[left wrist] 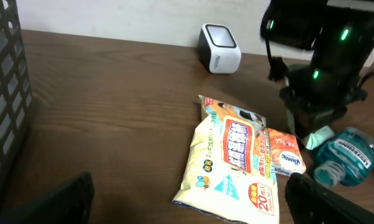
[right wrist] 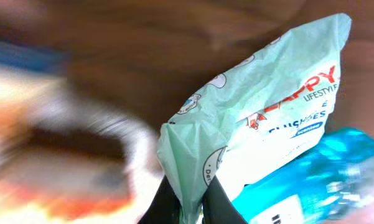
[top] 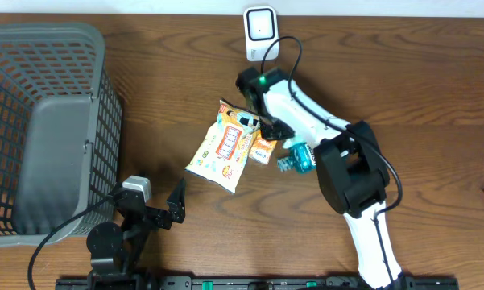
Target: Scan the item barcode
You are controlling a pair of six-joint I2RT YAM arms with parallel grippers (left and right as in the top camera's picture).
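While the right gripper pinches the mint-green wipes packet by its edge beside the blue bottle, the barcode scanner stands near, up-table; the left gripper, spread wide, sits well apart.

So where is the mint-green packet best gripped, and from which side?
At its thin crimped end, from above. The mint-green packet looks soft, and the blue bottle crowds one side, so the free end is probably what the jaws can best close on. The right gripper is shut there.
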